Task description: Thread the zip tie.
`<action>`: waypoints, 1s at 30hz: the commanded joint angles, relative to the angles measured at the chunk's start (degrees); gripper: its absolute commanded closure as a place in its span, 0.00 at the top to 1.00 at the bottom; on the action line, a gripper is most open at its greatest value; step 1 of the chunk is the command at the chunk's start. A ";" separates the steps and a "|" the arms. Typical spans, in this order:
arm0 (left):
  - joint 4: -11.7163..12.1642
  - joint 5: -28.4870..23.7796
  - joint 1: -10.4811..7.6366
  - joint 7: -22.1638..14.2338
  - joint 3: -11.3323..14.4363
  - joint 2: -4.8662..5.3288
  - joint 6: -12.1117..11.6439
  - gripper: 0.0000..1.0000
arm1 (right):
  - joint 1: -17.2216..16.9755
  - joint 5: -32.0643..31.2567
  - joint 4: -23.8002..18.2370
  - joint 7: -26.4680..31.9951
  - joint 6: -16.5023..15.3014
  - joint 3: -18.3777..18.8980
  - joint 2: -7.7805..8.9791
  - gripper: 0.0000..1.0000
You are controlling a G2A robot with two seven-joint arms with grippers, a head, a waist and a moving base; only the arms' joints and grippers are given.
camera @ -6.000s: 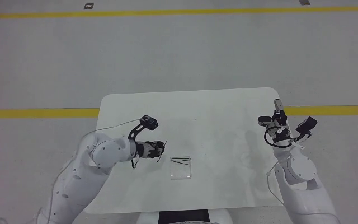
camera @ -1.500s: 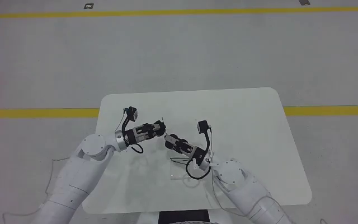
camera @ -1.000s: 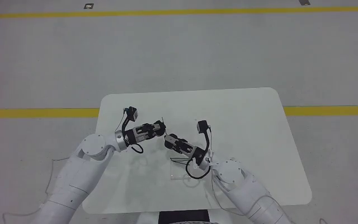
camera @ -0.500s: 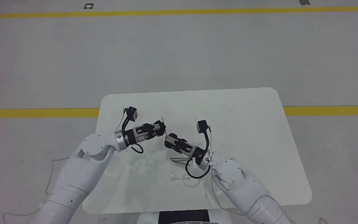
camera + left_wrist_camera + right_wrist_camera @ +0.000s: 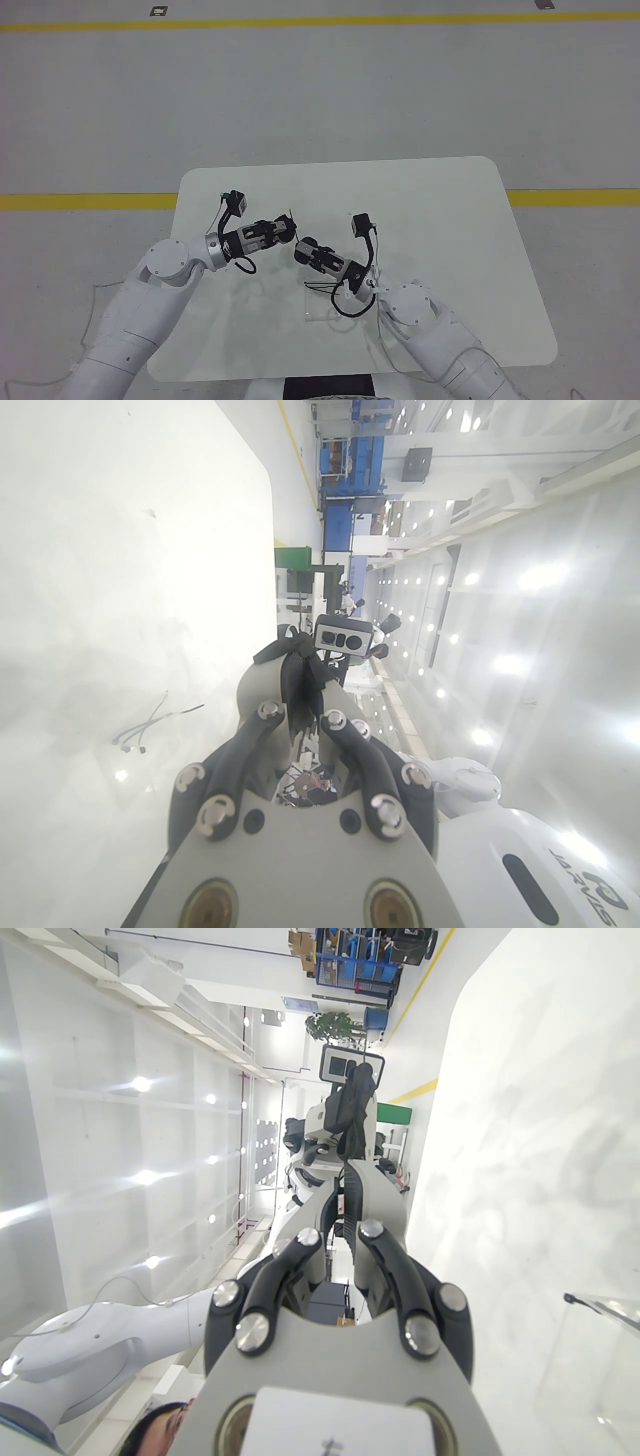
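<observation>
Both hands are up over the near-middle of the table point(image 5: 440, 200), nose to nose, tips almost touching.

Left hand point(image 5: 283, 231) is pinched narrow on the zip tie point(image 5: 290, 216). A thin end pokes out past it toward the far side.

Right hand point(image 5: 302, 248) is drawn narrow too. We can't tell whether it grips the tie's other end or just sits beside it. Head and tail are too small to tell apart.

Spare ties point(image 5: 140, 730) lie by the clear bag point(image 5: 322, 306) on the table, just nearer than the hands. Neither hand touches them.

Our read is that we're at a handover, left hand to right, and the tie is not threaded yet.

How we'd do the threading well:
- Freeze one hand and move only the other.
- Grip close to the free end so the strap can't flex away.
- Line the tail up with the slot's axis before any push, with the ridged side facing the latch.
- Feed slowly in small steps. If the strap bows, back off and realign.
- Once the tip shows through, regrip past the head and pull.

The main risks are the hands bumping each other and the tail skating off the head.
</observation>
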 commanded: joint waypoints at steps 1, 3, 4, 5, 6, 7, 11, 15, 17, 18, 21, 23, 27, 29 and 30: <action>0.00 0.00 0.00 0.00 0.00 0.00 0.00 0.00 | -0.01 0.10 0.07 0.09 0.07 0.05 -0.02 0.00; 0.00 0.00 0.00 0.00 0.00 0.00 0.00 0.00 | -0.02 0.22 0.13 0.21 0.10 0.11 -0.03 0.00; 0.00 0.00 0.00 0.00 0.00 0.00 0.00 0.00 | -0.02 0.30 0.23 0.32 0.10 0.16 -0.03 0.00; 0.00 0.00 0.00 0.00 0.00 0.00 0.00 0.00 | -0.02 0.39 0.30 0.42 0.08 0.20 -0.04 0.00; 0.00 0.00 0.00 0.00 0.00 0.00 0.00 0.00 | -0.01 0.46 0.36 0.52 0.06 0.26 -0.04 0.00; 0.00 0.00 0.00 0.00 0.00 0.00 0.00 0.23 | 0.00 0.54 0.40 0.61 0.03 0.34 -0.03 0.00; 0.00 0.00 0.00 0.00 0.00 0.00 0.00 1.00 | -0.17 1.23 0.29 1.88 -0.50 1.08 0.13 0.00; -0.57 0.71 0.27 1.01 0.07 0.09 0.07 1.00 | -0.28 3.74 0.46 5.53 -1.39 2.60 0.53 0.00; -0.70 0.02 0.39 -0.32 -0.28 0.24 -0.28 1.00 | -0.37 5.33 0.31 8.16 -1.39 3.26 0.75 0.00; -0.36 -0.69 0.39 -1.57 -0.82 0.39 -0.61 1.00 | -0.27 6.56 0.31 10.21 -1.39 3.90 0.93 0.00; 0.24 -1.94 0.34 -5.42 -1.89 0.82 -1.23 1.00 | -0.31 9.72 0.22 15.38 -1.39 5.32 1.34 0.00; 0.92 -2.81 0.14 -8.50 -2.43 1.08 -1.50 1.00 | -0.23 11.35 0.57 18.65 -1.39 6.13 1.59 0.00; 2.90 -5.15 -0.80 -14.95 -2.79 1.47 -1.24 1.00 | 0.75 15.18 1.99 26.59 -1.39 7.21 1.97 0.00; 4.58 -6.98 -1.73 -18.49 -2.52 1.54 -1.05 1.00 | 1.94 18.41 3.43 33.13 -1.39 6.92 2.04 0.00; 5.44 -7.35 -2.37 -20.14 -2.13 1.53 -0.82 1.00 | 2.49 19.77 4.35 36.04 -1.39 6.51 2.02 0.00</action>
